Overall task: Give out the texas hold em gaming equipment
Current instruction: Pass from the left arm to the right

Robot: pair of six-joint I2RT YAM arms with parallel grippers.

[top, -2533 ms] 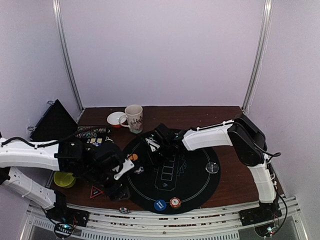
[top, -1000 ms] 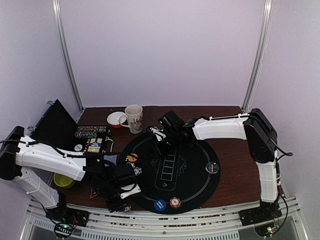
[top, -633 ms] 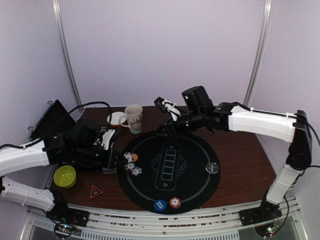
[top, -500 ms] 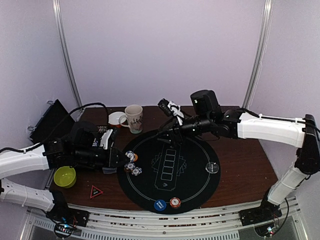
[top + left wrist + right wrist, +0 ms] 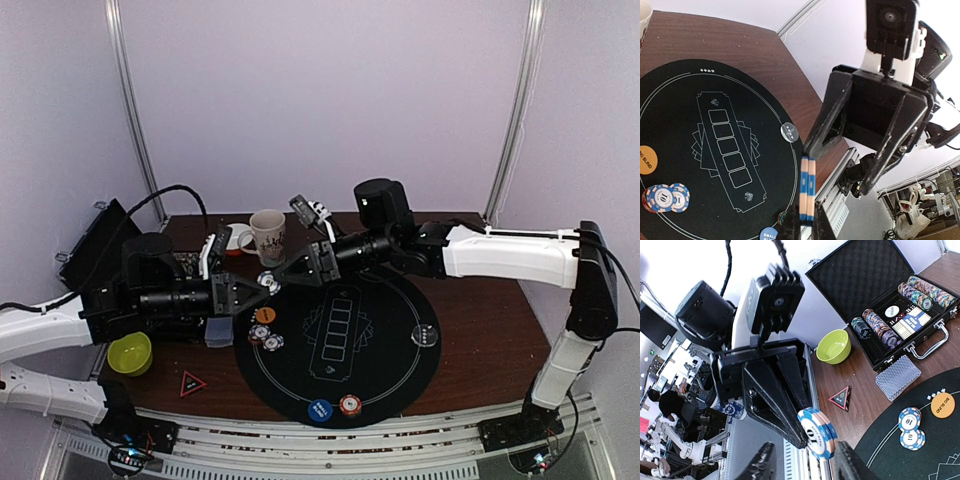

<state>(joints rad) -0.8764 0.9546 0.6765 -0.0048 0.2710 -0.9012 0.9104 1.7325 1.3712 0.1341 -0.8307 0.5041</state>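
Left wrist view has the pair of blue-and-white striped poker chips (image 5: 807, 190) standing on edge, pinched at the lower rim by the left gripper (image 5: 805, 225), whose jaws are closed tight on them. Half a second ago that gripper lay low at the left edge of the big round black mat (image 5: 385, 372). Now it is raised and carries the pair in the air above the mat's far left part, so the pick is done.

The right gripper (image 5: 837, 167) has swung in from the far side to meet it. Its fingers are spread and hold nothing, with the tips just beyond the chips. I cannot tell whether either pad touches them yet. Its own wrist view shows the top chip's "10" face hanging between and above its two fingers.

This reads as a mid-air handover, probably to send the pair to a seat the left arm reaches poorly.

Outward from there, two low striped chip stacks (image 5: 262, 337) and a flat orange disc (image 5: 265, 315) sit at the mat's left edge. A blue disc (image 5: 320, 409) and an orange-striped chip stack (image 5: 350, 404) are at the near edge, and a clear disc (image 5: 425, 336) is on the right. The grey-blue deck of cards (image 5: 898, 377) lies just off the mat by the open black hinged case (image 5: 865, 275), so dealing looks not yet begun.
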